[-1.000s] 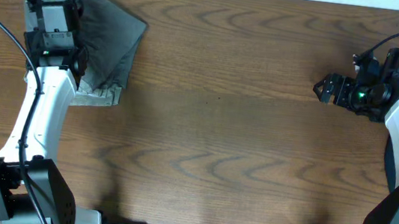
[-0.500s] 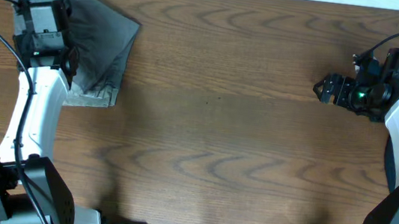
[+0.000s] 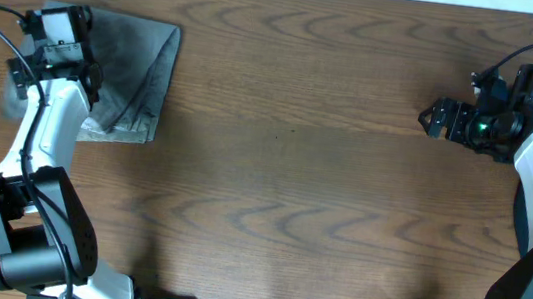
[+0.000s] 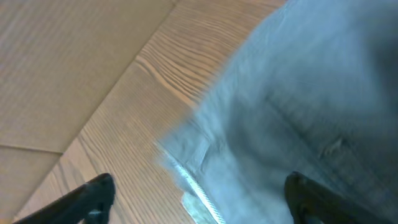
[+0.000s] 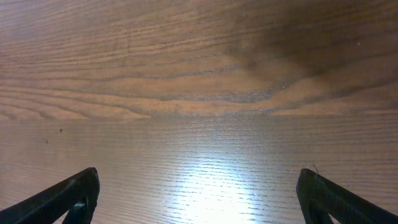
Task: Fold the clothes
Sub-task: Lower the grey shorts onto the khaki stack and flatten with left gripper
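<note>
Clothes (image 3: 140, 70) sit folded just under my left claw (image 4: 199, 202), jaws wide and empty; right claw (image 5: 199, 199) gapes too. Folding looks done; next, close my left claw at the cloth again.

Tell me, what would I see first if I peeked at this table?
A wrinkled mid-grey cotton garment, folded into a bundle, lies at the far left corner of the brown wood-grain table. The left gripper hangs open right above its edge. Far away on the right side, the right gripper is open too, over bare wood.
</note>
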You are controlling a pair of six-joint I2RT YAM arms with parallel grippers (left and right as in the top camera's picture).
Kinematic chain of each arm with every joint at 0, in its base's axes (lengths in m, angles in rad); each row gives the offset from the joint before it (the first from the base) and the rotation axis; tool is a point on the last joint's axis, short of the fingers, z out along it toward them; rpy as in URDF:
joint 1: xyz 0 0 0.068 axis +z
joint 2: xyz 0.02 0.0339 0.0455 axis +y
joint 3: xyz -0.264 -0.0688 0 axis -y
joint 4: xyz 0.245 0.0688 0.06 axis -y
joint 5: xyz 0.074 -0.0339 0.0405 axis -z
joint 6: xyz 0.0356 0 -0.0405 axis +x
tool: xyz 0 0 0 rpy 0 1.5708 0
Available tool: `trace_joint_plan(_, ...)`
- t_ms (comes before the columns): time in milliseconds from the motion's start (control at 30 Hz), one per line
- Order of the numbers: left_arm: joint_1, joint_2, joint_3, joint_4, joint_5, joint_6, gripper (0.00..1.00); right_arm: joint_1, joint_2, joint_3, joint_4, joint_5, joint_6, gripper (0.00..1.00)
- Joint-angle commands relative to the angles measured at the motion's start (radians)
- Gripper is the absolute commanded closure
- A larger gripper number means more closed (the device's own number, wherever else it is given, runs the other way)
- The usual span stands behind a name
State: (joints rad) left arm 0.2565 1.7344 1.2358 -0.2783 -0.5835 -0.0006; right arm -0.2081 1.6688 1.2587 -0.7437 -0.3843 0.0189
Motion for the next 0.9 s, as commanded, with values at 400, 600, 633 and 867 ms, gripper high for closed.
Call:
trace_joint_plan(400, 0.046, -0.125, 0.026, -0.054, 0.454, -0.093, 0.79, -0.002, 0.002, 0.003, -0.001, 0.000, 0.010, 0.01)
trace_joint_plan(600, 0.049, -0.091, 0.017, -0.171, 0.650, -0.227, 0.93, -0.002, 0.002, 0.003, -0.001, 0.000, 0.010, 0.01)
trace_joint_plan(633, 0.051, -0.083, 0.010, -0.172, 0.681, -0.226, 0.93, -0.002, 0.002, 0.003, -0.001, 0.000, 0.010, 0.01)
trace_joint_plan(867, 0.057, 0.010, -0.034, -0.154, 0.715, -0.226, 0.93, -0.002, 0.002, 0.003, -0.001, 0.000, 0.010, 0.01)
